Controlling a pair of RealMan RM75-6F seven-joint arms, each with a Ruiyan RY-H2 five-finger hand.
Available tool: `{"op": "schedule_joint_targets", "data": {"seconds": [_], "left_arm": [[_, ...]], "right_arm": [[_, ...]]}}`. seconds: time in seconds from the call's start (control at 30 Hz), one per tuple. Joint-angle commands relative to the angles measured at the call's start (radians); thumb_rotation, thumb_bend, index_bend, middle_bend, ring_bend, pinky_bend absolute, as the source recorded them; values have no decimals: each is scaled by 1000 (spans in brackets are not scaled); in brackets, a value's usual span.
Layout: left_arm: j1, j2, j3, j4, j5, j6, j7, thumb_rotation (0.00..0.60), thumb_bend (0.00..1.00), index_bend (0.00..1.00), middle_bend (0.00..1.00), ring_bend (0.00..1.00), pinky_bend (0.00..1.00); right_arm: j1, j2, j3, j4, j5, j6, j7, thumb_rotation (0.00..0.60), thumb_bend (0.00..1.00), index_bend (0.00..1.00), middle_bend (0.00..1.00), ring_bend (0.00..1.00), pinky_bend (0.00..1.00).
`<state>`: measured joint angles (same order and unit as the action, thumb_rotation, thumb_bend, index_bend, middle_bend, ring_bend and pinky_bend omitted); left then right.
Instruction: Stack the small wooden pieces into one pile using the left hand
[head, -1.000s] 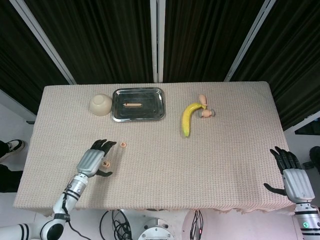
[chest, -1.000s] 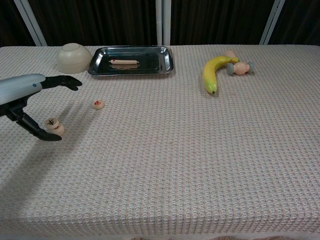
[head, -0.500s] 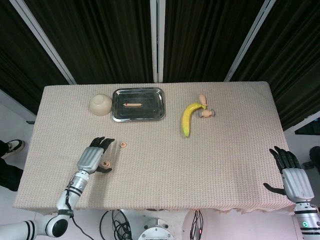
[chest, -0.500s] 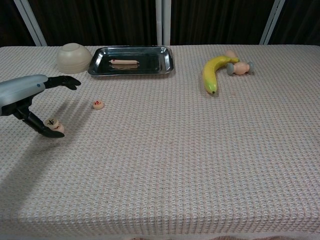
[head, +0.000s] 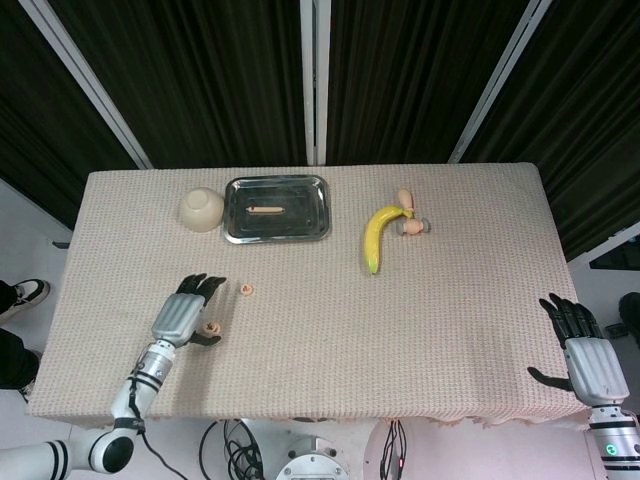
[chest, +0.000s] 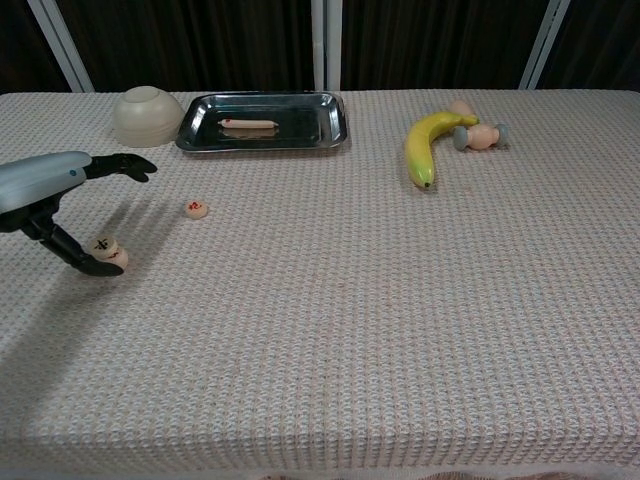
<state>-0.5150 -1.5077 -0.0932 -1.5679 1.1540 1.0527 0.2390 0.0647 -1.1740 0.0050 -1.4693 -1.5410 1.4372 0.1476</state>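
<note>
Presently: left robot hand (chest: 50, 190) open beside a marked wooden disc (chest: 107, 250) near the bench's left edge; light, rigid, smooth-faced, best gripped by its rim.

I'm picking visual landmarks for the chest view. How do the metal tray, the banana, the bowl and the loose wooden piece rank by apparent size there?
Largest to smallest in the chest view:
1. metal tray
2. banana
3. bowl
4. loose wooden piece
Banana and bowl look fairly close, so that order is unsure.
</note>
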Motion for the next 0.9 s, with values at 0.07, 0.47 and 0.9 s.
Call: {"op": "schedule_joint_targets", "data": {"seconds": [0.07,0.47,0.9], "left_arm": [[0,2,1,2,-1,-2,1,600,122,101,85,0,0],[6,5,-1,13,6,3,-17,600,123,110,86,0,0],[8,7,-2,15,5,1,-21,600,138,123,86,0,0]], "right_arm": [[0,0,0,0,1,-2,-1,600,0,0,0,0,0],[2,-1,-4,-1,-2,-6,-7,600,0,0,0,0,0],[1,-1,-4,-4,-2,-5,-11,600,0,0,0,0,0]]}}
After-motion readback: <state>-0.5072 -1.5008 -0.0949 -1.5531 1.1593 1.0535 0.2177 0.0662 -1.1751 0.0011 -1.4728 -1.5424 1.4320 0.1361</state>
